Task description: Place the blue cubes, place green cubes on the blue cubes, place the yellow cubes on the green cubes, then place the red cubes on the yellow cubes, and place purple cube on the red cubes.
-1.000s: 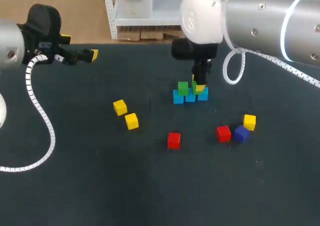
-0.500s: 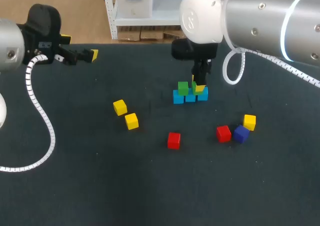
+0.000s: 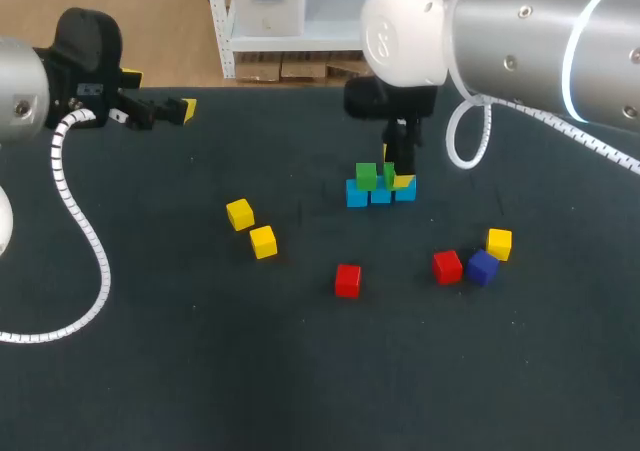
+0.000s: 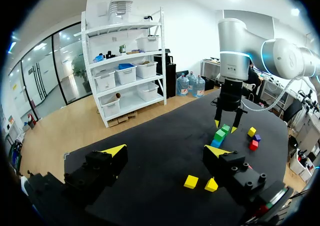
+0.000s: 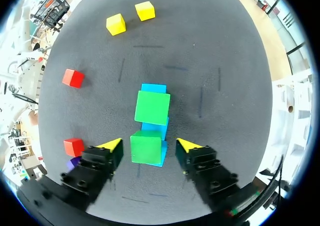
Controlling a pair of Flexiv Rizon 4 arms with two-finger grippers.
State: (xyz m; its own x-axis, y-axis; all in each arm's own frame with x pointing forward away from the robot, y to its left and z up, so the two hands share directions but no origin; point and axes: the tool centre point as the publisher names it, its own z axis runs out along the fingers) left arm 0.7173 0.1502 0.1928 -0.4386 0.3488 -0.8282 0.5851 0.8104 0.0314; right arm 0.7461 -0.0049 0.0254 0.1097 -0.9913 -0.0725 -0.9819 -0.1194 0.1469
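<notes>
Over the far middle of the dark worktop [image 3: 300, 371], hanging the right claw [image 3: 398, 171] straight above the row of three small blue cubes [image 3: 380, 197], with its yellow-tipped fingers spread and grasping nothing. Straddling the nearer green cube [image 5: 146, 147] in the right wrist view, with a gap on either side, so judging that cube released and seated on the blue row. Seeing the other green cube [image 5: 152, 107] just ahead of the fingers, likewise on the blue.

Resting the left claw [image 3: 160, 111] wide open and empty at the worktop's far left, well apart from every cube.

Judging the green layer done and yellow due next. Finding one small yellow cube [image 3: 499, 242] on the right arm's side, nearer the camera than the stack and just beside the purple cube [image 3: 482, 268] and a red cube [image 3: 447, 266]. Finding two more yellow cubes [image 3: 239, 213] toward the left, between the arms. Reckoning the right arm nearer to the lone one. Needing only a squaring of the fingers to flat faces, with cubes offering no long axis.
</notes>
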